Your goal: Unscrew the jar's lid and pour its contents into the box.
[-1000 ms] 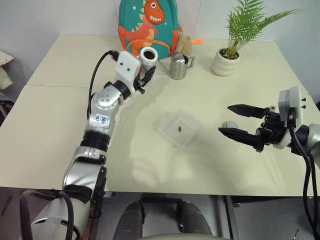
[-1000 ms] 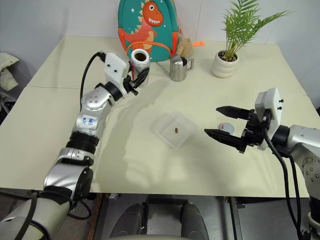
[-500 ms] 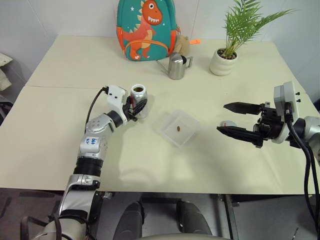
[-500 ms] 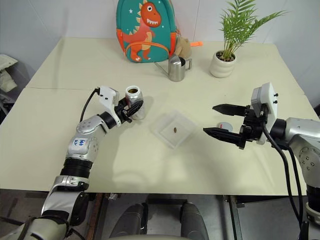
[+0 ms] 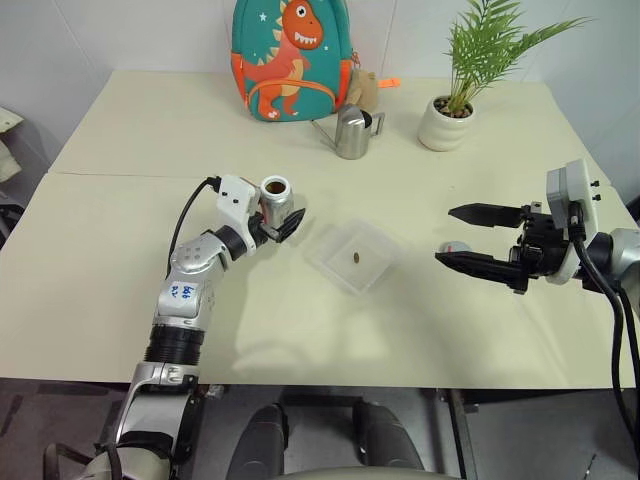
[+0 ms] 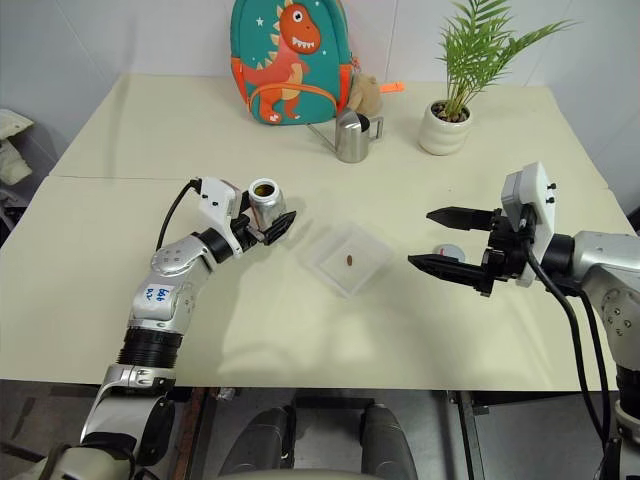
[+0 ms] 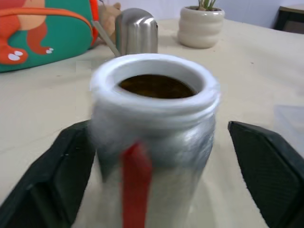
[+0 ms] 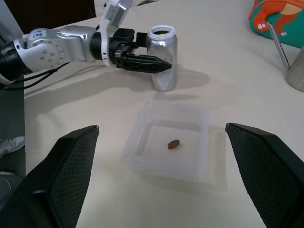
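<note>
We see the jar (image 6: 265, 205) standing upright and uncapped on the table (image 6: 130, 150) beside the box (image 6: 350, 259), where the contents (image 6: 349, 261) already lie. Our left gripper (image 6: 268, 225) is spread around it, so a careless withdrawal could tip it. Our right gripper (image 6: 440, 240) hovers spread near the lid (image 6: 449, 252).

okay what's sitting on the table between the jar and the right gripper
The box with the brown pellet in it, then the lid close to the right gripper, seen from the head views. The jar stands upright, uncapped.

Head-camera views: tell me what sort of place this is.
Probably an indoor test room dressed like a home: a cream table against a white wall, holding a teal dinosaur backpack and a potted green palm.
</note>
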